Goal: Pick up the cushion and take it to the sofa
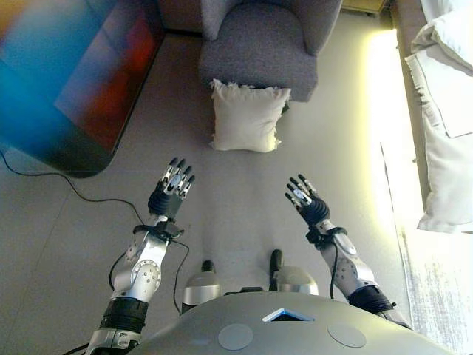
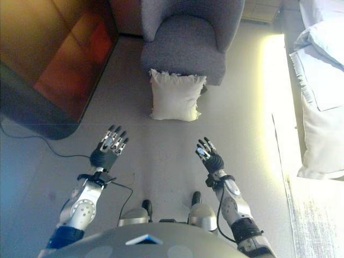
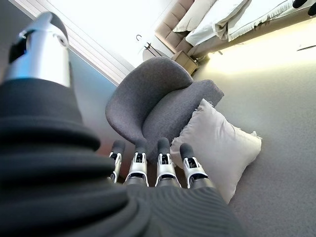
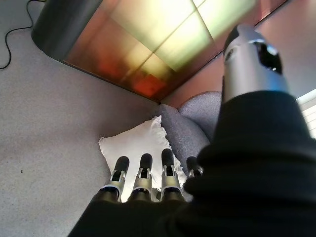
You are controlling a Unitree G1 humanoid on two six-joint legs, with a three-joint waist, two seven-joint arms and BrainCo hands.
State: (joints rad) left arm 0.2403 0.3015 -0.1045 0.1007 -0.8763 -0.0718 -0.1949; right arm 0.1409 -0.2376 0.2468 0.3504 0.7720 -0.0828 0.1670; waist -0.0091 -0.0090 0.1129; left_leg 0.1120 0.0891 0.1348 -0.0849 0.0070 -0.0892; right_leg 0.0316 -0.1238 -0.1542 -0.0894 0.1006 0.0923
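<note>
Both hands empty, fingers straight and spread wide: left hand (image 1: 171, 194), right hand (image 1: 307, 203), held above the floor (image 1: 244, 200). Cream cushion (image 1: 247, 117) stood well beyond the fingertips, between the two hands' lines, leaning against the grey armchair (image 1: 262, 44) front. Bedding (image 1: 443, 111) lay far past the right fingers.
</note>
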